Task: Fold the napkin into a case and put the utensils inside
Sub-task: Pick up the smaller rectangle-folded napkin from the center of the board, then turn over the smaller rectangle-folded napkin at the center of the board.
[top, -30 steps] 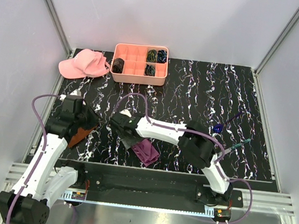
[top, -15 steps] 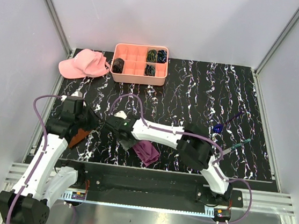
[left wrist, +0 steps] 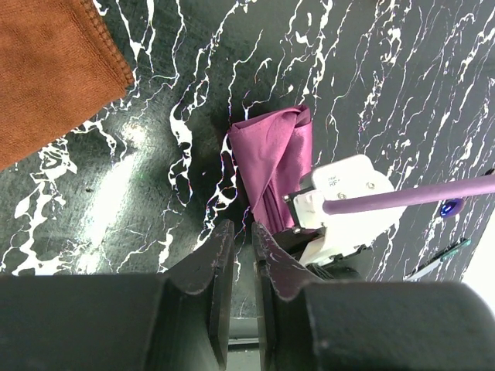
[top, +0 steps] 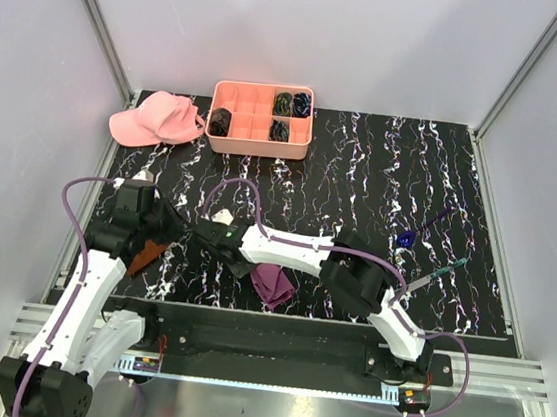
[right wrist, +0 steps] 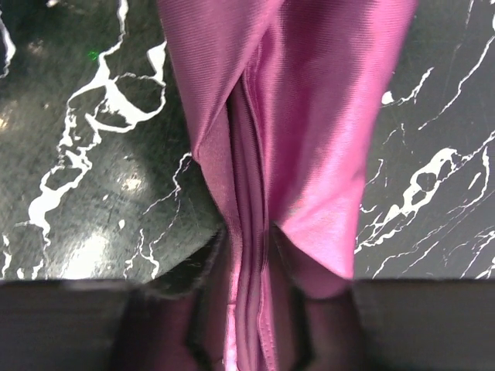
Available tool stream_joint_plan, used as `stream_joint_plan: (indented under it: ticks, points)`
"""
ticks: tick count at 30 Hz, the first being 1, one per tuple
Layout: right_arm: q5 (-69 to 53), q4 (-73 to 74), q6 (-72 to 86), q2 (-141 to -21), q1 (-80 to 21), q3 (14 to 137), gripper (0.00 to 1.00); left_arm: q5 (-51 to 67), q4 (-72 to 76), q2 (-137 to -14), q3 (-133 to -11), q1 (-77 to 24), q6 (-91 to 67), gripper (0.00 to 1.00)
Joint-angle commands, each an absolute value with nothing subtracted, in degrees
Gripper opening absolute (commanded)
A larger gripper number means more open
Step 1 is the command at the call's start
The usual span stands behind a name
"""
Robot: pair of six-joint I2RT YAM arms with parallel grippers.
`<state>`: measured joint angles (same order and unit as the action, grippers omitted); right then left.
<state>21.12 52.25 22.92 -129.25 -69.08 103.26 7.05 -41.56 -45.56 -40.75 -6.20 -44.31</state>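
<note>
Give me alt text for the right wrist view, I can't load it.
A folded magenta napkin fills most of the view, its layered edges running down between the right gripper's two dark fingers, which are pinched on the cloth. Black tabletop with white marble veining shows on both sides.

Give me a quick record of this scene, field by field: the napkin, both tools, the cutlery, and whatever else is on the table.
napkin: bunched, near table edge
right tool: closed on napkin folds
left tool: nearly shut, empty, above the table
cutlery: far right, apart from napkin
brown cloth: beside left arm
pink cap: back left
pink tray: back, dark bundles inside
</note>
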Motion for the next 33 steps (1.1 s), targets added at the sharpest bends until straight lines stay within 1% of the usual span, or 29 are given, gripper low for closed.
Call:
stream_joint_plan:
  ticks: [1,3,4,6,8,9,11,12,14,15,17,19,24,27,33]
  points:
    - [24.88,52.12,24.34,-131.40,-69.34,103.36,0.20,7.30,-41.04,-44.47,-40.61,-5.71,-42.98,0.18]
    - [24.35,51.68,24.43,-130.26,-69.43,104.23,0.11,6.95,-41.13,-44.56,-40.61,-5.71,-42.54,0.18]
    - [23.74,51.51,24.43,-129.82,-69.35,105.20,0.04,7.12,-41.05,-44.56,-40.69,-5.63,-42.28,0.18]
    - [20.33,51.59,24.43,-127.80,-69.26,106.34,0.00,7.38,-41.04,-44.82,-41.04,-5.54,-40.97,0.18]
    - [17.33,50.98,25.05,-125.70,-68.38,107.84,0.00,7.91,-41.13,-45.00,-41.57,-5.54,-40.08,0.18]
    - [12.79,50.28,25.31,-124.81,-67.94,108.02,0.00,8.17,-41.13,-45.00,-41.66,-5.45,-39.47,0.18]
    - [9.51,47.21,26.01,-121.66,-66.98,106.44,0.00,8.79,-41.22,-45.09,-41.75,-5.45,-39.11,0.18]
    - [4.36,45.89,26.54,-120.60,-65.75,105.57,0.00,8.70,-41.39,-45.00,-41.84,-5.45,-38.94,0.18]
    - [-1.55,40.10,28.46,-117.27,-64.17,101.27,0.00,8.53,-41.75,-44.91,-41.57,-5.45,-38.76,0.17]
    - [-7.41,37.64,29.26,-116.20,-62.42,99.25,0.00,8.53,-41.75,-44.83,-41.49,-5.45,-38.50,0.16]
    - [-13.16,29.82,31.71,-113.48,-60.48,93.10,0.00,8.53,-42.10,-45.09,-41.22,-5.36,-38.06,0.15]
    - [-18.53,23.07,33.57,-112.07,-58.37,87.84,0.00,8.53,-42.45,-45.35,-41.05,-5.36,-37.88,0.13]
    - [-32.22,10.75,38.49,-110.48,-54.76,79.82,0.00,10.37,-42.01,-45.70,-40.69,-5.36,-38.32,0.12]
    - [-37.25,3.36,39.90,-111.35,-52.91,75.33,0.00,12.12,-41.05,-46.67,-40.78,-5.45,-38.06,0.11]
    - [-42.88,-10.51,43.41,-113.03,-48.96,66.38,0.00,15.38,-37.80,-47.72,-39.73,-5.45,-38.32,0.12]
